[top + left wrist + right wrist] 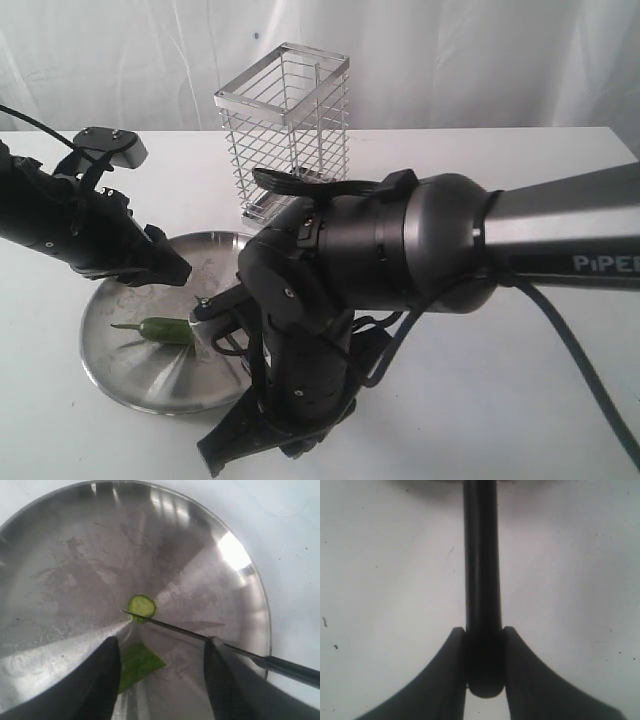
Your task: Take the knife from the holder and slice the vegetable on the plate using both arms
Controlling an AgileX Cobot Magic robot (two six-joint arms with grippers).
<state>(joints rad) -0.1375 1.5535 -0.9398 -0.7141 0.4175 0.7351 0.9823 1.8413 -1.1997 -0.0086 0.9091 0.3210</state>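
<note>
Right end effector (485, 652) clamps the knife (480, 555); its tip touches the vegetable (141, 606).

A white tabletop (520, 400) fills the lower part of the exterior view and runs back to a straight far edge. Behind it hangs a white curtain (480, 60) in soft vertical folds, with a small dark speck high up near the middle. In the right wrist view the tabletop (385, 580) looks pale and matte, dotted with a few tiny dark flecks, and in the left wrist view a strip of it (295, 540) shows as plain white.
</note>
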